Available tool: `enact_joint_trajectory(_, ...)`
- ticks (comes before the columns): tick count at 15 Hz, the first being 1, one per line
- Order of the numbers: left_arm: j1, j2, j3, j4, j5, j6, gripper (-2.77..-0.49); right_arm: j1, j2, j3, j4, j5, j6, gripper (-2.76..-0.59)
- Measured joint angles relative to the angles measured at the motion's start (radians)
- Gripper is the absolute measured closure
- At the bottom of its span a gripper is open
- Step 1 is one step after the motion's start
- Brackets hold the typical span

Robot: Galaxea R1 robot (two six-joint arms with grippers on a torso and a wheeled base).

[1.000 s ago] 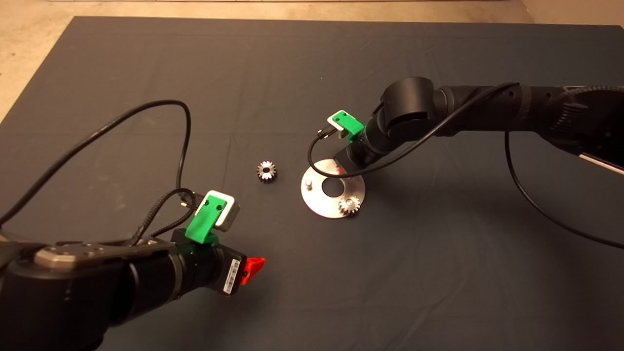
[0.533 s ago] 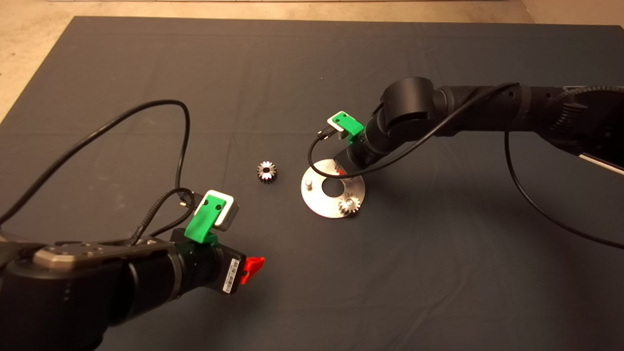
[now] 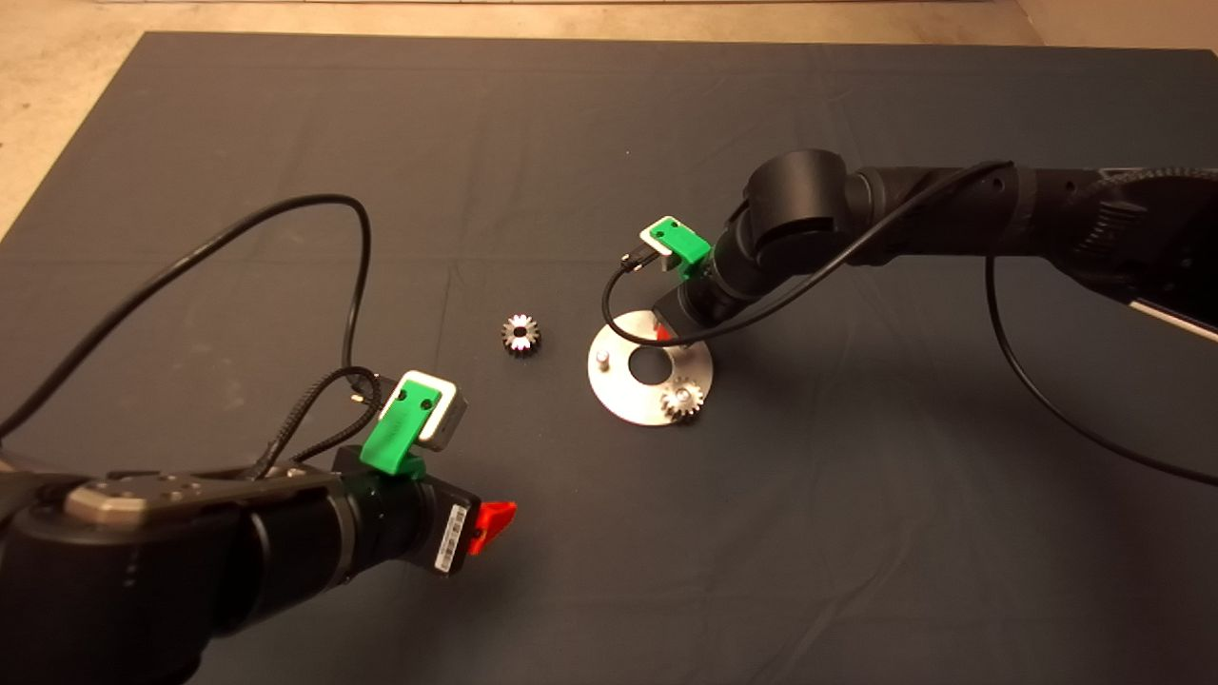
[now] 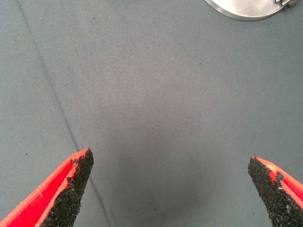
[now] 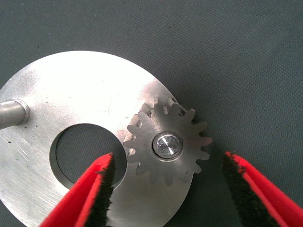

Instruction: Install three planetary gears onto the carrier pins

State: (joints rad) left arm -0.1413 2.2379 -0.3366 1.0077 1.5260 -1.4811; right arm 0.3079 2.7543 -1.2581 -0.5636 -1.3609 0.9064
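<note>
The shiny carrier disc (image 3: pixel 623 395) lies mid-mat. One planetary gear (image 3: pixel 682 400) sits on its near-right pin. The left pin (image 3: pixel 602 359) is bare. A loose gear (image 3: pixel 520 334) lies on the mat left of the disc. My right gripper (image 3: pixel 663 333) hangs over the disc's far edge and hides the third pin there. In the right wrist view, the right gripper (image 5: pixel 168 158) is open, with a gear (image 5: pixel 142 151) on that pin (image 5: pixel 166 144) between its fingers, untouched, and the bare pin (image 5: pixel 12 113) beyond. My left gripper (image 3: pixel 495 521) is open and empty over bare mat (image 4: pixel 170 161).
A black cable (image 3: pixel 352 247) loops over the mat from the left arm. The right arm's cable (image 3: pixel 614 319) hangs close above the disc's far-left edge. The disc's rim (image 4: pixel 246 9) shows in the left wrist view. Tan floor (image 3: pixel 57 114) borders the mat's far-left edge.
</note>
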Motion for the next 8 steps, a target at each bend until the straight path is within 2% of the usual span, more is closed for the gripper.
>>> enact_joint_trajectory(5,0.000,0.000,0.000,0.000,0.000,0.000,-2.36,0.000,-0.001,0.000,0.000,0.000,0.001,-2.03)
enact_joint_trajectory(8,0.000,-0.003,0.000,0.000,0.000,0.000,-2.36,0.000,-0.006,0.004,0.000,-0.001,0.004,-2.05)
